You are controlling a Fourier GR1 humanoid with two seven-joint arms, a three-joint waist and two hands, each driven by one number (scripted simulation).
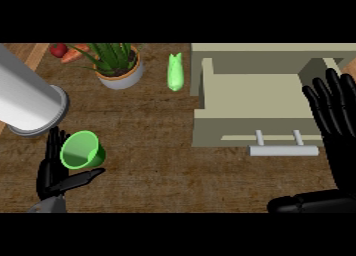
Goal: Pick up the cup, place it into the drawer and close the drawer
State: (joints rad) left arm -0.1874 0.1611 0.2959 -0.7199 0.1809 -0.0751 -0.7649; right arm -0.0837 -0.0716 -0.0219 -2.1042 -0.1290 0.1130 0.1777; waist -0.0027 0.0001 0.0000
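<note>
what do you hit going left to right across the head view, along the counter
left hand → green cup → potted plant → pale green vegetable → open drawer → drawer handle → right hand

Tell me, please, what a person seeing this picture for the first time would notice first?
The bright green cup at the lower left stands out most, with the left hand open beside it above the brown counter. Next comes the open beige drawer at the upper right, with the right hand open and resting beside it. A potted plant stands at the top.
</note>
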